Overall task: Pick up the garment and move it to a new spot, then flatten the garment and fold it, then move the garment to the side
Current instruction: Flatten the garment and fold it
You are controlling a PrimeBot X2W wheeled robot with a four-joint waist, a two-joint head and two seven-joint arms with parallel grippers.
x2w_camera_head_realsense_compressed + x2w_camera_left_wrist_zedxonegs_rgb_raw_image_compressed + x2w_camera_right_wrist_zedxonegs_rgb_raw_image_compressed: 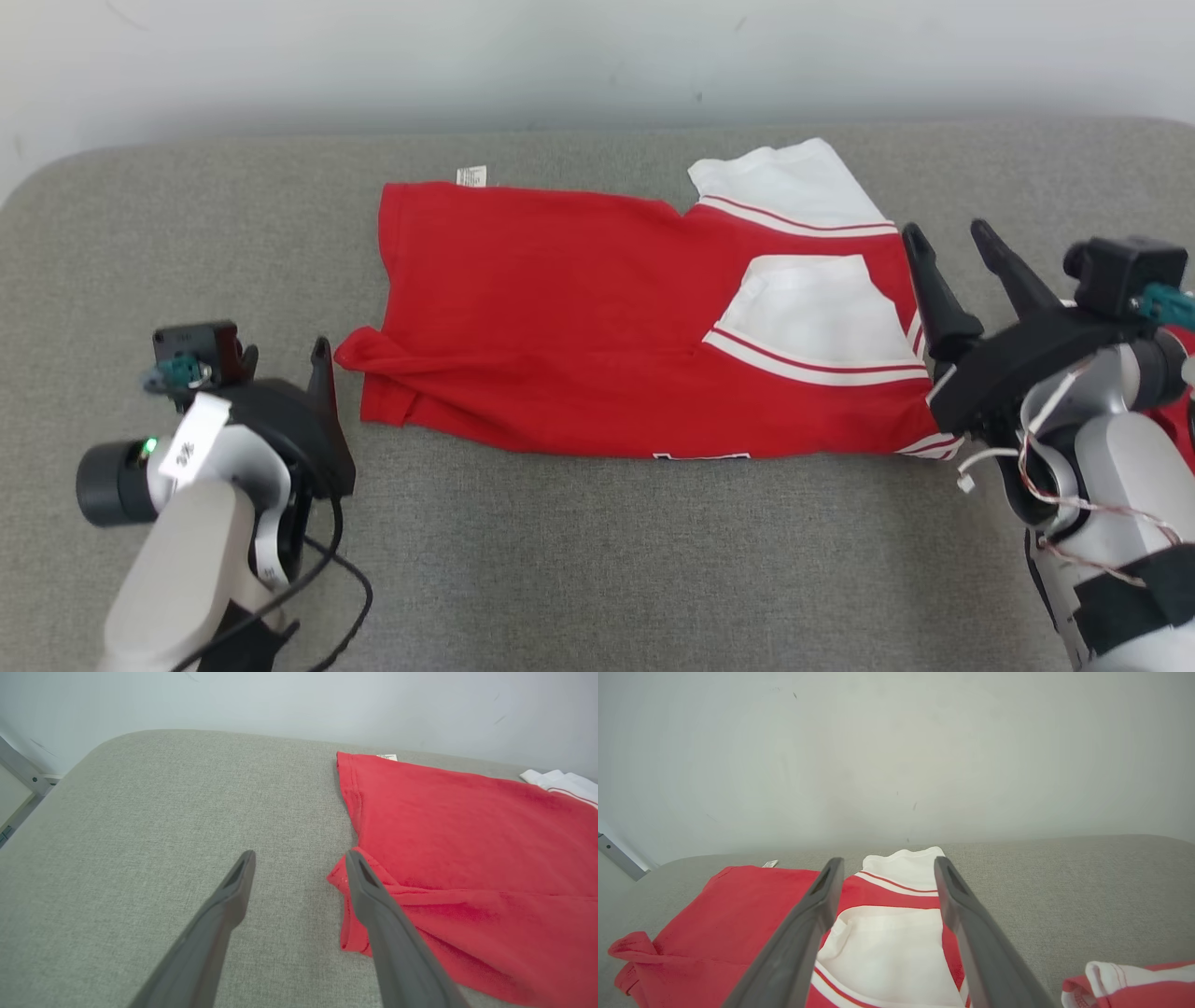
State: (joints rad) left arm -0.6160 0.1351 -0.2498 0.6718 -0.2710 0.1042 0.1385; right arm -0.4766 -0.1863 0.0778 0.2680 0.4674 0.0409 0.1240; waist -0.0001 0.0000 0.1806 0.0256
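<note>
Currently we see the folded red garment [579, 317]; left gripper [285, 359] beside its left end, right gripper [945, 233] at its right end, both spread open.

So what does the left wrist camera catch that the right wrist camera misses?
Left wrist camera: the open left claw beside the bunched corner of the red cloth garment. Right wrist camera: the open right claw framing a folded-in white sleeve with red stripes, plus a red-and-white cloth edge. Both: the grey fabric tabletop, pale wall, small white label.
</note>
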